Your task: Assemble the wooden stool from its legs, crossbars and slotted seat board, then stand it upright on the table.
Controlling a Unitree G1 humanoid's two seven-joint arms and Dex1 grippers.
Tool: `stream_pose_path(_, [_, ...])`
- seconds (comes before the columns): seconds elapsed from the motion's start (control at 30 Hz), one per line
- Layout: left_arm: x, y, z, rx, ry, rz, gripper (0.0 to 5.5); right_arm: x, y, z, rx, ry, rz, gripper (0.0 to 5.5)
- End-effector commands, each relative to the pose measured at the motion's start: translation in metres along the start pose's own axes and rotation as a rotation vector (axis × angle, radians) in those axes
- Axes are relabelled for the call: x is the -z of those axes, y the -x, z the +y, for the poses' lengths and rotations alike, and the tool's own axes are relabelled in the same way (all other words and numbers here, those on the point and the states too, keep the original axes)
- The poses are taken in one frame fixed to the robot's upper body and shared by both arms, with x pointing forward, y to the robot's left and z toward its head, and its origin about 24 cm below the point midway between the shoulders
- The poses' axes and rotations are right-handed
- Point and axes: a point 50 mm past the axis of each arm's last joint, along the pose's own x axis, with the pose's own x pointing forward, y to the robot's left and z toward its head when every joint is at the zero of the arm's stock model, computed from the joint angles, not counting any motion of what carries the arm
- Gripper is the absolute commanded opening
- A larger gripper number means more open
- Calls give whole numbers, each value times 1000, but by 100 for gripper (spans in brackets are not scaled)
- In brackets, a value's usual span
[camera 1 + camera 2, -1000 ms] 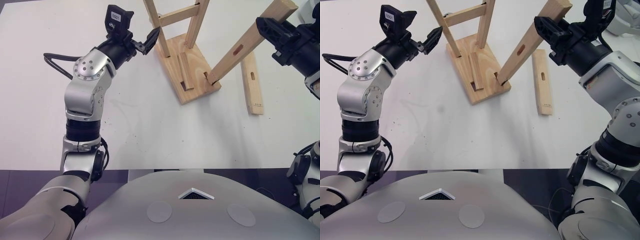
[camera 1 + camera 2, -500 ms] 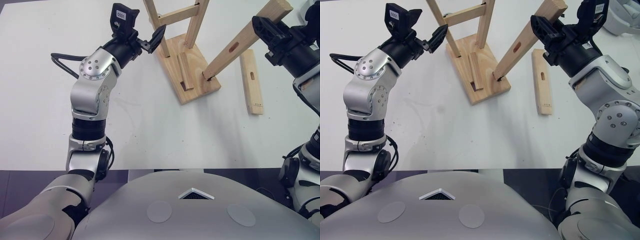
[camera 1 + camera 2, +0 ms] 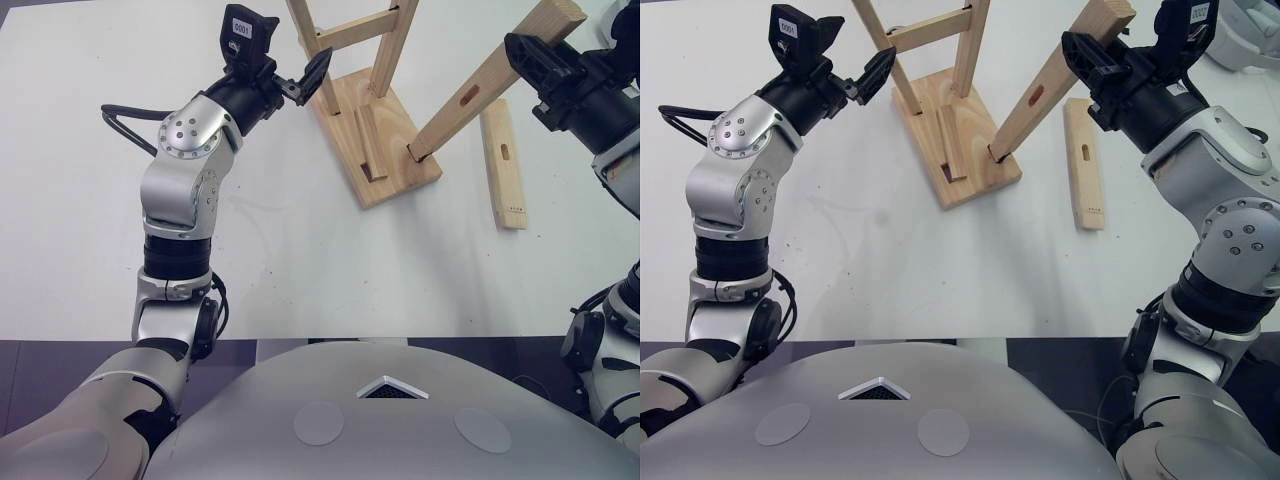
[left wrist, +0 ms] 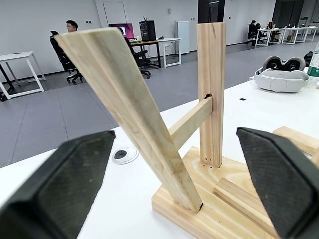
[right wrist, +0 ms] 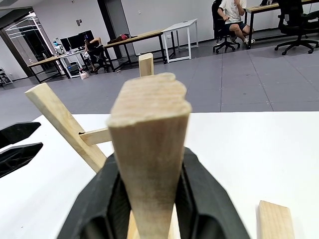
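Left eye view has the board (image 3: 392,168) lying flat on the tabletop (image 3: 300,260) at about 12 o'clock, far from the robot, with two legs (image 3: 390,55) standing on its far end, joined by a crossbar (image 3: 355,30). The left gripper (image 3: 305,75) sits at the board's 10 o'clock, beside the nearer-left of those legs. The right gripper (image 3: 530,62) is at its 2 o'clock, clamped on the upper part of a third leg (image 3: 470,95). That leg slants down to the board's near right corner, where its lower end rests. A loose leg (image 3: 503,165) lies flat at the board's 3 o'clock, apart from it. Left wrist view adds what the head cameras do not: the left gripper's pads (image 4: 65,184) are spread wide, with the leaning standing leg between them and touching neither. Right wrist view looks down the third leg's end grain, both black fingers (image 5: 204,199) pressed against its sides, and shows the left gripper farther off, open.
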Motion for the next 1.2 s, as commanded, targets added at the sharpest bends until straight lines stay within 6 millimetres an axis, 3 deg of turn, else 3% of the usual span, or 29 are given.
stream_pose_path(0.03, [-3,-2,3,-9,-23,3,449,-12,2,1,14,39,-17,105])
stream_pose_path(0.33, [-3,-3,2,-8,-25,2,449,26,-3,15,-9,108,84,105])
stream_pose_path(0.53, [-2,-4,2,-4,-23,1,449,35,-10,25,-66,101,36,105])
stream_pose_path(0.63, [-2,-5,2,-4,-23,0,449,52,-8,17,-31,115,140,105])
stream_pose_path(0.77, [-3,-5,3,-8,-24,0,449,99,5,9,-22,149,459,105])
stream_pose_path(0.87, [-2,-3,2,-22,-21,-2,449,114,5,9,-52,163,562,105])
stream_pose_path(0.9, [-1,-3,1,-27,-18,-2,449,114,1,10,-67,159,570,105])
stream_pose_path(1.07, [2,-3,-2,-44,-3,-9,449,76,-26,20,-137,148,437,106])
stream_pose_path(1.2, [3,1,-1,-92,4,-22,449,64,-44,19,-206,187,507,106])
